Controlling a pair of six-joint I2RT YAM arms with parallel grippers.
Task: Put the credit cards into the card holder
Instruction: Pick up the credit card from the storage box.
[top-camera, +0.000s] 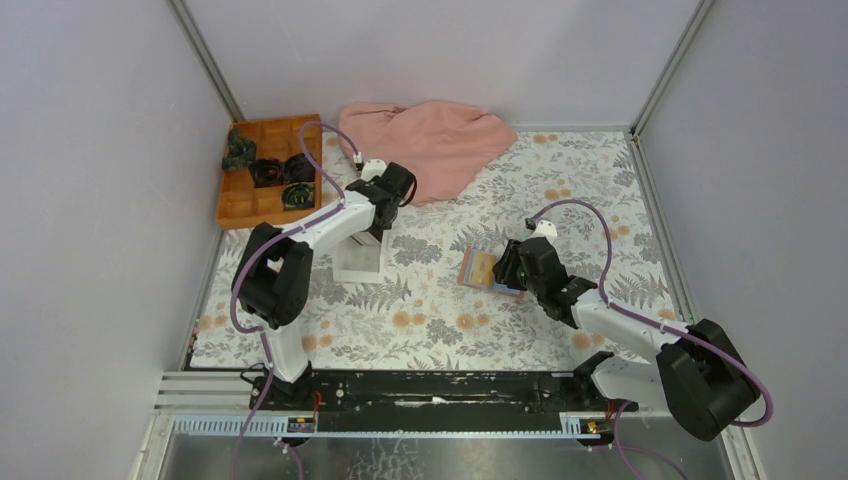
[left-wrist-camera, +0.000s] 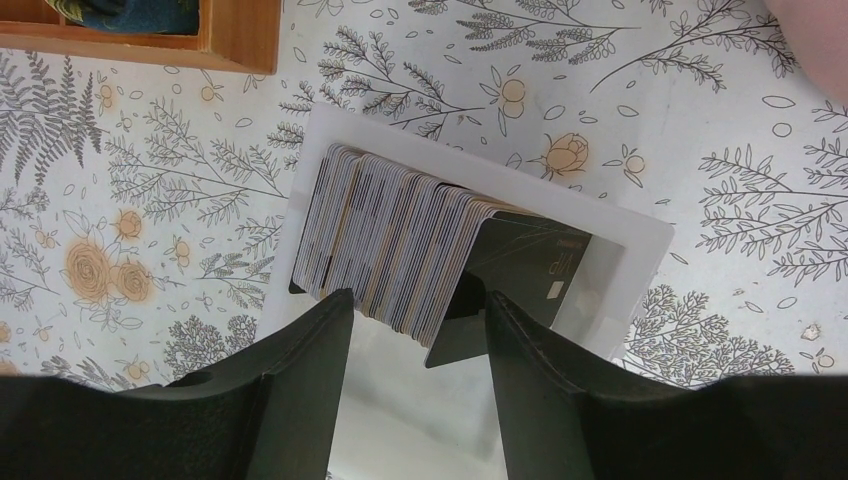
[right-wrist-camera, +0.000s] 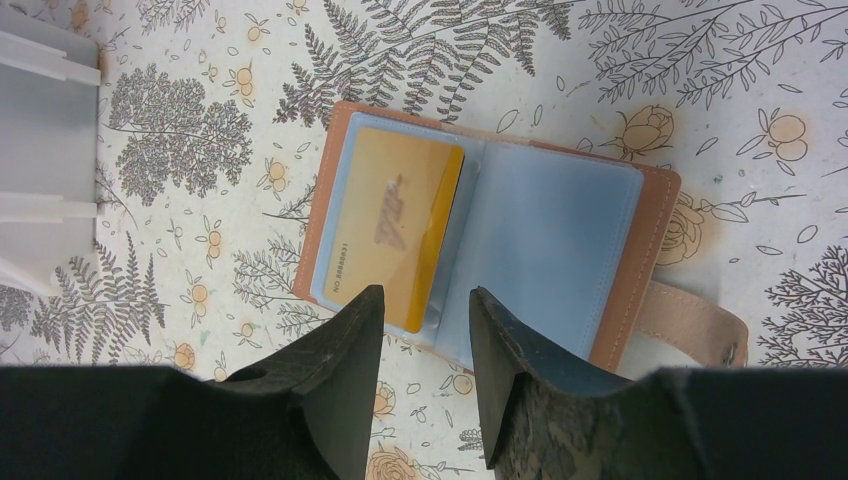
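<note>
Pincer on the right (right-wrist-camera: 427, 295): stands parted, holds nothing, hangs over the near edge of the card holder (right-wrist-camera: 560, 230), which lies open on the table (top-camera: 440, 320) with a yellow card (right-wrist-camera: 395, 235) in its left sleeve. Left pincer (left-wrist-camera: 418, 300), slightly farther: gapes astride the edges of the credit cards (left-wrist-camera: 385, 235) fanned upright in a white tray (left-wrist-camera: 630, 250), grips none. Far left, wooden box (top-camera: 250, 205); beside it, pink cloth (top-camera: 440, 140).

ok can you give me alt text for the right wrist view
An open reddish-brown card holder lies flat on a floral tablecloth, a yellow card in one clear pocket, the other pocket looking empty. The right gripper hangs over its near edge with jaws apart, and part of a white tray shows at the left edge.
</note>
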